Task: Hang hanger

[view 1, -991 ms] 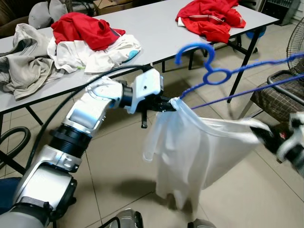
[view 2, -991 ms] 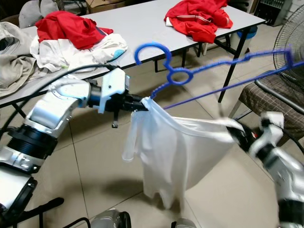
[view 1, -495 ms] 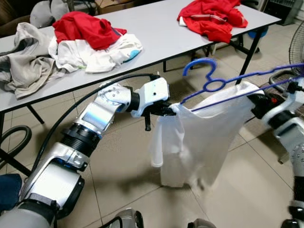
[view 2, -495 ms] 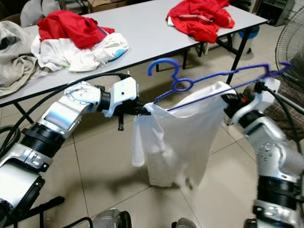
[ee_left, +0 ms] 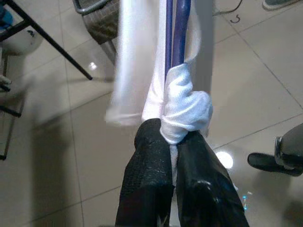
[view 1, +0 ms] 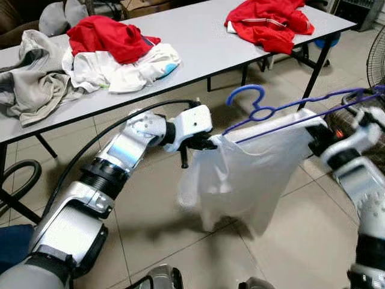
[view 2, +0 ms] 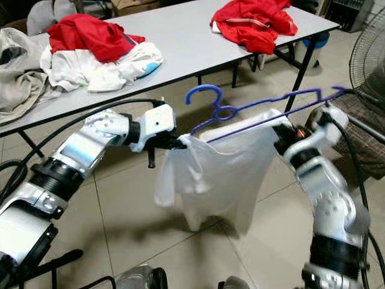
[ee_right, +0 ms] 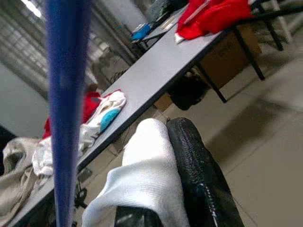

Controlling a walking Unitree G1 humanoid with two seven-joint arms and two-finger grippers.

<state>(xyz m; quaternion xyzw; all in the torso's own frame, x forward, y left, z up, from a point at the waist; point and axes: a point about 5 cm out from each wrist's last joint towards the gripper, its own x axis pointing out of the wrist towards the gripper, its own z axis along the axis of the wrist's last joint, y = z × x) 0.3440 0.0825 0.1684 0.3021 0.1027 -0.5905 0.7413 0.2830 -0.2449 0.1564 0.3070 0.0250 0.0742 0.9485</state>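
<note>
A blue plastic hanger (view 1: pixel 263 112) is held level over the tiled floor, hook up, its bar running along the top edge of a white garment (view 1: pixel 252 174). My left gripper (view 1: pixel 207 143) is shut on the bunched left corner of the garment where the hanger's end meets it. In the left wrist view both black fingers (ee_left: pixel 151 156) pinch white cloth (ee_left: pixel 184 113) under the blue rods (ee_left: pixel 177 33). My right gripper (view 1: pixel 316 135) is shut on the garment's right top corner. In the right wrist view a black finger (ee_right: pixel 194 161) presses the cloth (ee_right: pixel 147 179), beside the blue bar (ee_right: pixel 66 94).
A grey table (view 1: pixel 198 42) behind carries red and white clothes (view 1: pixel 108 37), a beige garment (view 1: pixel 30 66) and another red garment (view 1: pixel 267 21). Its black legs (view 1: pixel 313 75) stand near the hanger. A wicker chair (view 1: pixel 355 117) and a fan (view 2: pixel 367 60) are at the right.
My right gripper rose from low on the right to just below the hanger's bar, pulling the garment's top edge taut. The hanger dropped flatter and the garment's hem swung up.
</note>
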